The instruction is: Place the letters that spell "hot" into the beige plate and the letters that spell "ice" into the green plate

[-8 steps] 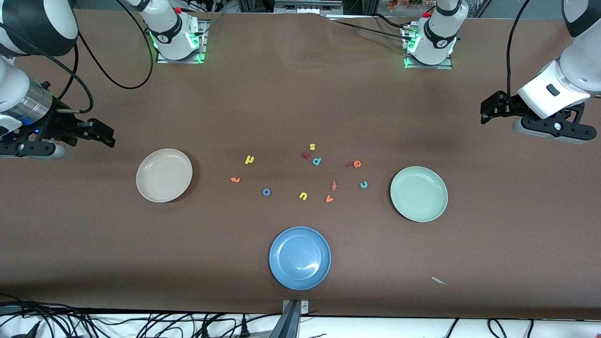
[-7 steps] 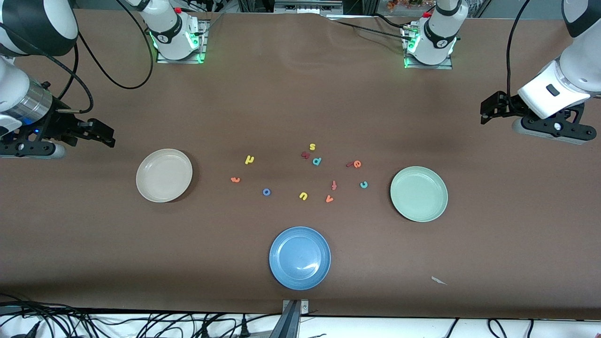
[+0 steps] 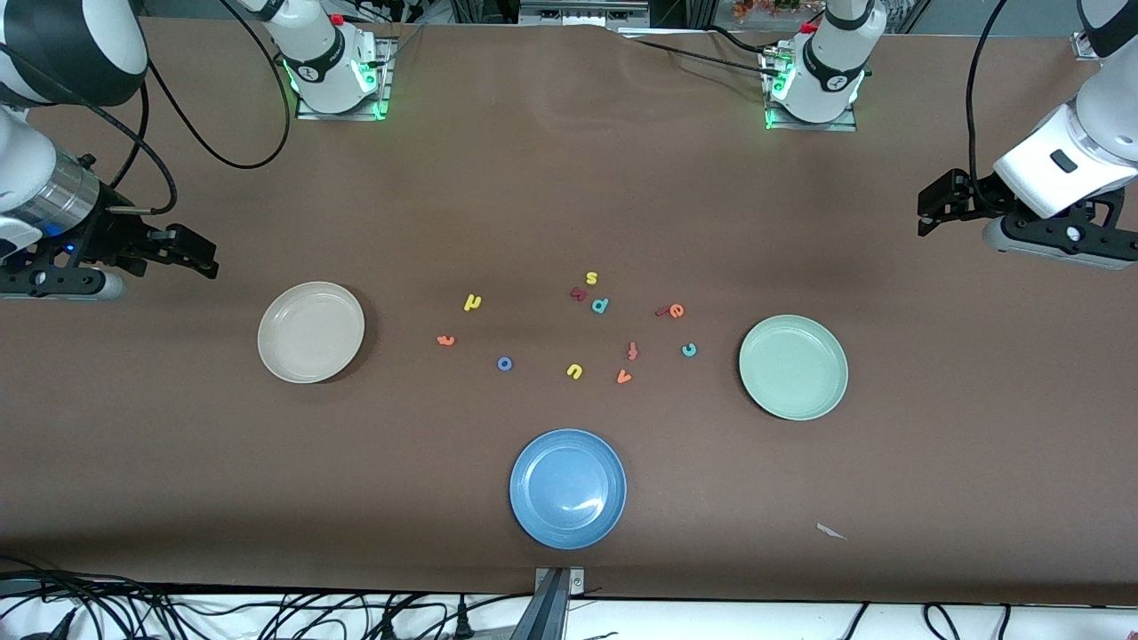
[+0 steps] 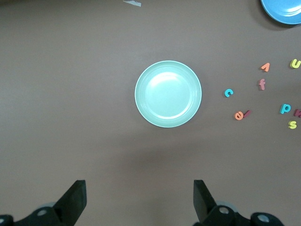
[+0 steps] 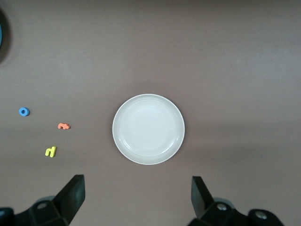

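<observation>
The beige plate lies toward the right arm's end, the green plate toward the left arm's end. Between them lie the yellow h, orange t and blue o. Closer to the green plate are the orange e, the dark red i touching it, and the teal c. My left gripper hangs open and empty over bare table near the green plate. My right gripper hangs open and empty near the beige plate.
A blue plate sits nearest the front camera. Other letters lie among the task's own: yellow u, orange v, red f, teal p, yellow s. A white scrap lies near the front edge.
My left gripper has drifted slightly toward its own end of the table and toward the bases. The right arm, plates and letters have not moved.
</observation>
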Motion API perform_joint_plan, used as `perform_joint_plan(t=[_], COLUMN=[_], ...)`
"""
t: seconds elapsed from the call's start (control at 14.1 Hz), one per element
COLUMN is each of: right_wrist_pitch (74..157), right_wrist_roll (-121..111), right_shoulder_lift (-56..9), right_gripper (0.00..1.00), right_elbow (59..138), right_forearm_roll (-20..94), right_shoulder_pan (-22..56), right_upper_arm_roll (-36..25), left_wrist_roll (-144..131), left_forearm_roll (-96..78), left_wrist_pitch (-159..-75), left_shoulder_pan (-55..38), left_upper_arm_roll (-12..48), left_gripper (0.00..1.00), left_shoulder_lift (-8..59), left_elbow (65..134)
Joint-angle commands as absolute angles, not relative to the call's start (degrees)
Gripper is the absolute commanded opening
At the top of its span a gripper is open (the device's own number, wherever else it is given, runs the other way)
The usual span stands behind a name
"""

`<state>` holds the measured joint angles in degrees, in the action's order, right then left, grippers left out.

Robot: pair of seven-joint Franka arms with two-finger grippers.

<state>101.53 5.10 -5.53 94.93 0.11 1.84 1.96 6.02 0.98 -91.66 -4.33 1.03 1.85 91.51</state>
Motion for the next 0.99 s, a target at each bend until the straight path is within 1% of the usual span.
perform_joint_plan(t=[0.0, 0.92], right_wrist_pitch=[100.55, 100.2], right_wrist_roll=[4.92, 5.01], right_shoulder_lift=[-5.01, -5.01], right_gripper=[1.0, 1.0], right_elbow=[94.75, 94.48], right_forearm_roll=[0.62, 0.35], right_shoulder_pan=[1.93, 1.85], right_upper_arm_roll=[1.76, 1.49], left_wrist_roll=[6.07, 6.68], left_forearm_roll=[-0.35, -0.35], left_wrist_pitch=[-90.44, -90.26], left_shoulder_pan=[-3.87, -3.87], left_upper_arm_roll=[1.05, 1.05], left_gripper=[1.0, 1.0], left_shoulder_lift=[2.72, 2.9], left_elbow=[89.74, 89.82])
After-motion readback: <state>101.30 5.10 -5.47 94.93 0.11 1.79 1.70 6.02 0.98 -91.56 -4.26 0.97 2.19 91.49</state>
